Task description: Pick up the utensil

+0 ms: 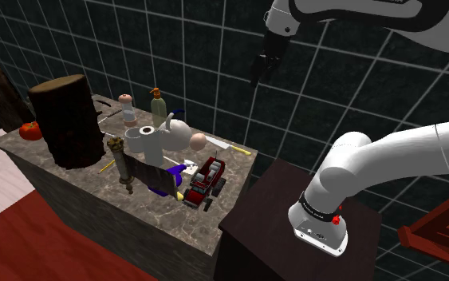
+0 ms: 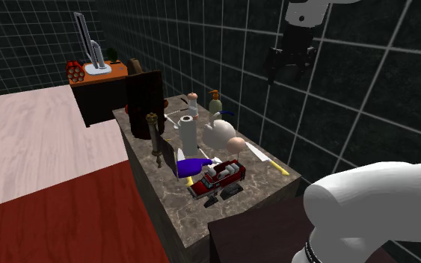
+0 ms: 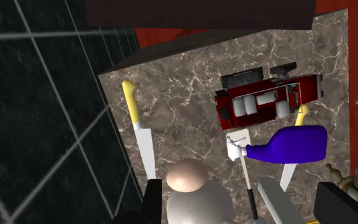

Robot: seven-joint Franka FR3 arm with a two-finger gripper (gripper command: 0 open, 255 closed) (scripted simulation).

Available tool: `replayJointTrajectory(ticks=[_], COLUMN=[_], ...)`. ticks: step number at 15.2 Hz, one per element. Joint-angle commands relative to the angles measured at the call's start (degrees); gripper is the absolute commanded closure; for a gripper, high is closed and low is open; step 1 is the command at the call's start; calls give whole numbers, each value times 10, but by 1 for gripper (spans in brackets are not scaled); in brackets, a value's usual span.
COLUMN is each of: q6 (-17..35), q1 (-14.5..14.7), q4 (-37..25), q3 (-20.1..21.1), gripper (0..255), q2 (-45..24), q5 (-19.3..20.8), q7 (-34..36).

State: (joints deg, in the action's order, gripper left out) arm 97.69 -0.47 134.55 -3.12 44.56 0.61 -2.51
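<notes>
Yellow-handled knife [image 3: 142,137] lying flat on the marble counter [image 3: 184,89], right along the edge by the dark tiled wall [image 3: 37,127].
The wrist view gives us its whole length: handle toward the counter's end, blade running up beside the pink-topped white figure [image 3: 187,181]. From the second exterior view we get the gripper [image 2: 287,71] hanging well above, fingers apart and holding nothing, with the red fire truck [image 2: 220,175] across the counter from the knife.

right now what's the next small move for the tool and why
Probably lower the tool toward the black-handled spatula in the middle of the counter. It hangs open, high above the counter, and the spatula lies flat beside the purple spray bottle.
</notes>
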Motion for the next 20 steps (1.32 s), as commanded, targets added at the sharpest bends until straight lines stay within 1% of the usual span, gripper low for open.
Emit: replayJointTrajectory(ticks=[1, 6, 11, 15, 20], q6=[0, 98, 196, 270, 355], q1=[0, 14, 27, 37, 49], q4=[0, 38, 57, 58, 41], q3=[0, 10, 20, 29, 39], gripper=[0, 0, 0, 0, 0], q2=[0, -59, -136, -208, -309], q5=[0, -8, -15, -20, -24], q7=[0, -1, -2, -4, -5])
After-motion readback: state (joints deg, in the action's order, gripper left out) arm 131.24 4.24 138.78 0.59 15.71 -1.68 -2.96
